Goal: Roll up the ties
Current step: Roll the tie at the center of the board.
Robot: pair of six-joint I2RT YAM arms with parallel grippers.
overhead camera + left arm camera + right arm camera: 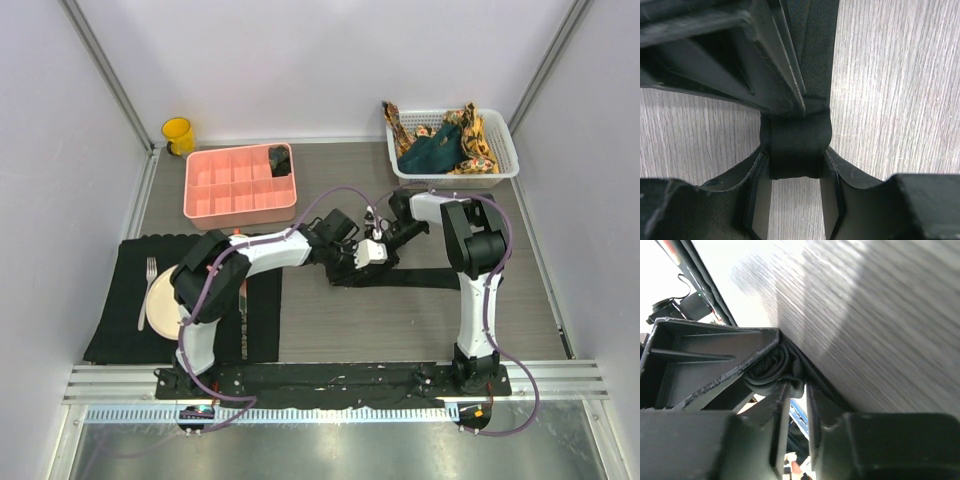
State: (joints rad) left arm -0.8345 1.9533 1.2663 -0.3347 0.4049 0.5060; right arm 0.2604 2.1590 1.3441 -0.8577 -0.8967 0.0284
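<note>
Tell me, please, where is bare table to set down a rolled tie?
Bare wood lies between the black tie and the near rail, and between the pink tray and the basket. Crowded: the centre, where both jaws hold it.

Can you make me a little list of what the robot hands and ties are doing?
black tie: flat on the table, one end rolled up
left gripper: pinching the roll
right gripper: at the roll too, grip unclear
white basket: teal and orange-yellow ties waiting
pink tray: one dark roll in a back compartment
</note>
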